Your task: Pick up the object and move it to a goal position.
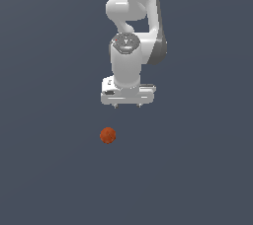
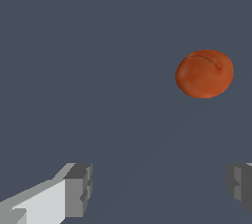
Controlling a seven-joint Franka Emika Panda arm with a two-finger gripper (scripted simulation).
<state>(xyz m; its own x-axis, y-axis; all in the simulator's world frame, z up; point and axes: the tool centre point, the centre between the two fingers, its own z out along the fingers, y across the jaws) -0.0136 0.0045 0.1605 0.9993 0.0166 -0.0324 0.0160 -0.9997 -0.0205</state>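
Exterior view first, read from its left to its right: the orange-red ball lies alone on the flat dark grey surface, a little toward that view's left of the arm's line and clearly apart from it. Further right and higher in the picture, the white arm ends in the gripper, which points down with its two short fingertips spread wide; nothing is between them, so it is released and empty. No goal marker shows in either picture.

The ball is much smaller than the gripper and looks light. Its rounded shape suggests it would roll at a nudge, so a finger that arrives off-centre would probably push it away instead of catching it. The surface seems smooth apart from mottling and a faint crease, so I judge it fairly slippery. The best hold is likely across its widest part, one pad on each side, low enough that it cannot squirt upward.

The wrist view adds detail the exterior one lacks: the ball appears slightly flattened, not perfectly round, with a thin line across its top, and the grey finger pads stand far apart, the ball outside the gap between them. Only the exterior view shows the whole arm.
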